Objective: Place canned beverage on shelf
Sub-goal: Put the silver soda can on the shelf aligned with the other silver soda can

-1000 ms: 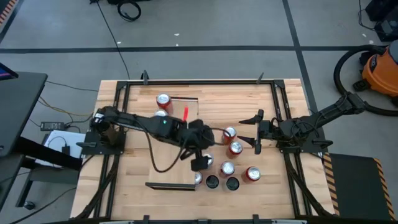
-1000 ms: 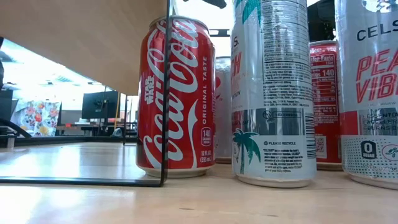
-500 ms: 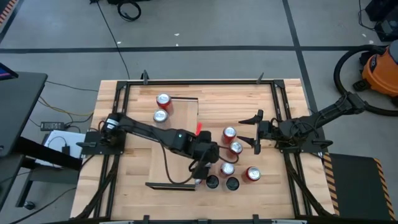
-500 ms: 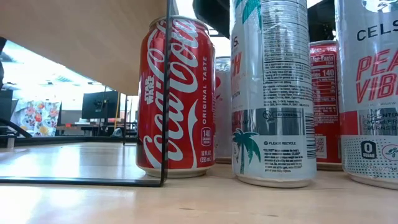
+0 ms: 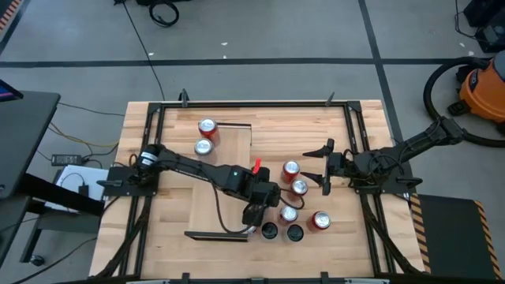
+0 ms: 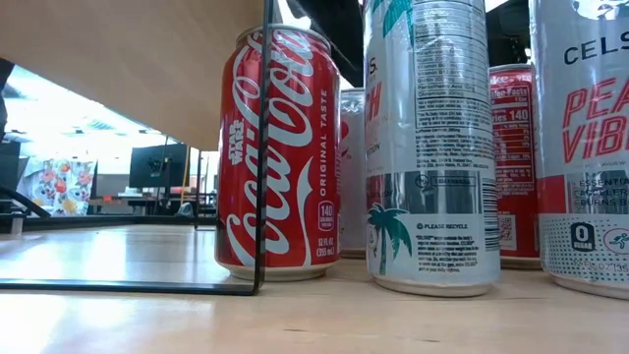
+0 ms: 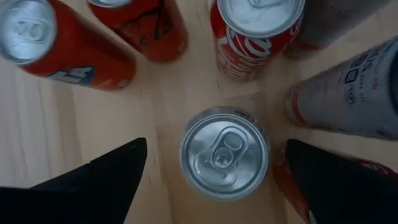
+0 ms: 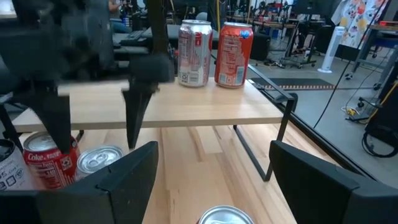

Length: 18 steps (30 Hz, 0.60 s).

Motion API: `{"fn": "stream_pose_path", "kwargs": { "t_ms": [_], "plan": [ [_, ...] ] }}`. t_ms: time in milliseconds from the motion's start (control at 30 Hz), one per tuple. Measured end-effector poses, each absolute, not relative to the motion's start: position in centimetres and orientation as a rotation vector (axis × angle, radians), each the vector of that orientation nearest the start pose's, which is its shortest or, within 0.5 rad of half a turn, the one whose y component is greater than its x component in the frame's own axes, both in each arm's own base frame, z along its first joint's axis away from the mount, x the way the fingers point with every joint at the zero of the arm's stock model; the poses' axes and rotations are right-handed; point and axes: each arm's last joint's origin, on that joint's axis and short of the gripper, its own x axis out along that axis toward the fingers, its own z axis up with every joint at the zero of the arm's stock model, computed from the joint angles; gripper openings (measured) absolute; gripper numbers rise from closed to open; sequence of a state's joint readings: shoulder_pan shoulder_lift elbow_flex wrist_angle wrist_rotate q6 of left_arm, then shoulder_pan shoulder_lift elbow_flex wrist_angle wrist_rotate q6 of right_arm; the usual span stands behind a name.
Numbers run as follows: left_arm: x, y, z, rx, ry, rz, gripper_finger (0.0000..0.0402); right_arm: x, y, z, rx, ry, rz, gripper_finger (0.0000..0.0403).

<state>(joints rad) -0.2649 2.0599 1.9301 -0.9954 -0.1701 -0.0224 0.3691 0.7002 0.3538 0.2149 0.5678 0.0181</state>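
Currently, status by item:

Target can: a silver-topped can (image 7: 224,153) stands upright on the table (image 5: 181,207), directly below the left hand (image 5: 254,211) and centred between its two fingers in the left wrist view.

Left hand: released, fingers (image 7: 99,180) spread wide on either side of the can top, not touching it. Nothing is held.

Neighbouring cans: a Coca-Cola can (image 7: 255,34), an orange can (image 7: 62,46) and a tall white can (image 7: 348,93) crowd close around the target; a further red can (image 7: 146,25) lies beyond them.

Shelf: the pale plywood shelf (image 8: 199,102) is raised on a dark wire frame on the left part of the table. Two cans already stand on it, one silver (image 8: 194,53) and one orange (image 8: 232,55).

Right hand: the right hand (image 5: 325,168) waits at the right of the can cluster, fingers parted and empty.

Step, as judged: the left hand is positioned for a descent onto the target can; the grasp is not yet made.

Risk 1: a finger may strike a neighbouring can on the descent, because the gaps beside the target are narrow; a can could topple or roll.

Risk 2: an off-centre closure may push the target can sideways into its neighbours.

Risk 3: during placement, the carried can may knock over the two cans already on the shelf.
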Motion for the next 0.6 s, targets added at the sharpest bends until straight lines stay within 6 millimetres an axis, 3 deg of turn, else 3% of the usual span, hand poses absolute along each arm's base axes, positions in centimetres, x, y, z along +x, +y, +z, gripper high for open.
{"fn": "stream_pose_path", "kwargs": {
  "t_ms": [233,600],
  "plan": [
    [42.5,-10.9,26.2,0.270,1.167,-0.090,0.0396,15.5,4.3,23.5,-0.043,0.115,-0.206,0.0318],
    [42.7,-9.6,26.1,0.258,1.188,-0.144,0.0391,15.5,4.3,23.5,-0.044,0.115,-0.207,0.0318]
  ]
}}
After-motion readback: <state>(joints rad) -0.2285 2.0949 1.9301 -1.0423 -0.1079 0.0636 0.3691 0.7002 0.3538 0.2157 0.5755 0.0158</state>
